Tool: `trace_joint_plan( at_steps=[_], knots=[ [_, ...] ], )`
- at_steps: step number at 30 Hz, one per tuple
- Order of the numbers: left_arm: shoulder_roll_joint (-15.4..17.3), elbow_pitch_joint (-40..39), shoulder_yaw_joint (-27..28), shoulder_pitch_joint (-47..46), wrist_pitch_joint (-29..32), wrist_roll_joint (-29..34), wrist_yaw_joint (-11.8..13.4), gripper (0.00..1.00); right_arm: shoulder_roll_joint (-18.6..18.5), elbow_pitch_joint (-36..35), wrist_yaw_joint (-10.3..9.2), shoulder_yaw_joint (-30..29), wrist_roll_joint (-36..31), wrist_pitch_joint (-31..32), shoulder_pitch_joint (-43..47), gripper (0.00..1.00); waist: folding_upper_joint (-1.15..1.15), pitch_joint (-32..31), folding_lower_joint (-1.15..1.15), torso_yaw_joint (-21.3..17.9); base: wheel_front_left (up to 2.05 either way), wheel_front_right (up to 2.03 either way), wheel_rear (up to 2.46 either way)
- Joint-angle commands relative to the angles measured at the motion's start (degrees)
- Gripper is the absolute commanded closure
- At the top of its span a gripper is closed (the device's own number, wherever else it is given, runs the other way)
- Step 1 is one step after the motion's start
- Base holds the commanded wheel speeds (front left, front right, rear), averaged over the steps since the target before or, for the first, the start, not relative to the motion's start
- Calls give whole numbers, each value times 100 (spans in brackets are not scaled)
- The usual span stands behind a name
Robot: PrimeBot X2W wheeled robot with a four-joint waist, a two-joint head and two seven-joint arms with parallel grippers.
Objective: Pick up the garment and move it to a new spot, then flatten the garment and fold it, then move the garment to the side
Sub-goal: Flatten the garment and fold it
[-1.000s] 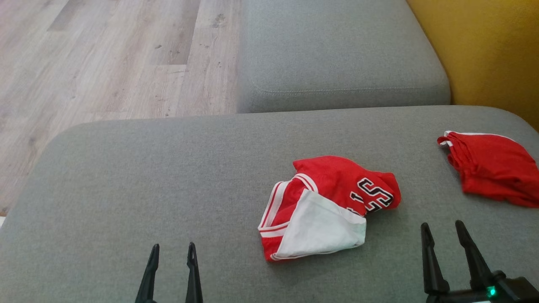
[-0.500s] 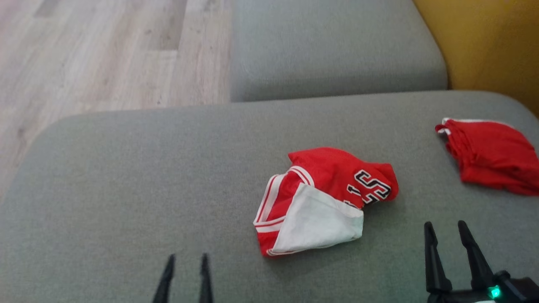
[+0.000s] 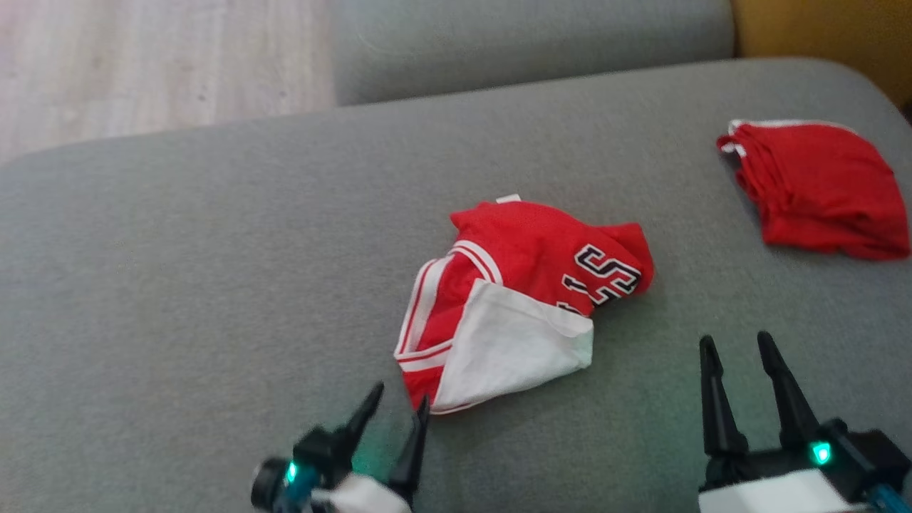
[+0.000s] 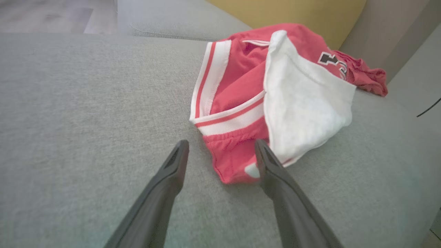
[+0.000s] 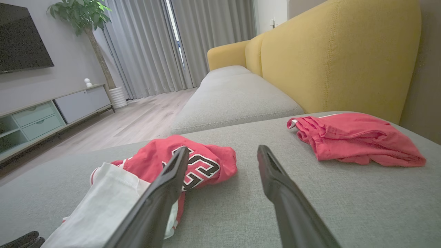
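The garment [image 3: 527, 278] is a red jersey with white trim, black letters and a white lining turned out, lying crumpled in the middle of the grey cushion [image 3: 178, 285]. My left gripper [image 3: 400, 396] is open at its near left corner. In the left wrist view the garment [image 4: 241, 82] has its red corner lying between the fingertips of the left gripper [image 4: 221, 144]. My right gripper [image 3: 736, 340] is open and empty over bare cushion, to the right of the jersey and apart from it. From the right wrist, the garment [image 5: 200, 162] lies left of that gripper [image 5: 224, 148].
A second red garment [image 3: 819, 189] lies folded near the cushion's far right edge. Another grey seat cushion [image 3: 527, 43] adjoins at the back, with the yellow sofa back [image 5: 330, 55] on the right. Wood floor [image 3: 157, 64] lies beyond the left edge.
The head camera has tilted down, shifting the whole picture. My left gripper has moved right and forward to the jersey's near corner. The right gripper and both garments have stayed put.
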Motion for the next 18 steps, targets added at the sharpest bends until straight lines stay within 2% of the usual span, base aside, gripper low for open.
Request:
trace_joint_plan(
  at_steps=[1,7,11,12,13,18],
  knots=[
    [-22,124,92,-530,-30,3,45,0,-52,-155,-4,159,-50,-21,-375,0,0,193,-1,-207,0,0,0],
    [-22,927,-103,-971,-30,-195,13,0,-52,-132,-4,216,-89,-21,-506,0,0,311,-1,-483,0,0,0],
    [-22,1413,-330,-1194,-23,-458,-130,0,-52,-132,-4,184,-96,-21,-506,0,0,320,-1,-639,0,0,0],
    [-22,1516,-412,-1241,2,-522,-179,9,-52,-131,-4,196,-102,-21,-504,0,0,319,-1,-679,0,0,0],
    [-22,1570,-472,-1286,-2,-598,-230,100,-52,-128,-4,211,-113,-21,-506,0,0,315,-1,-719,0,0,0],
    [-22,1279,-742,-1490,-20,-1133,-407,100,-52,-158,-4,175,-89,-21,-503,0,0,233,-1,-893,0,0,0]
  ],
)
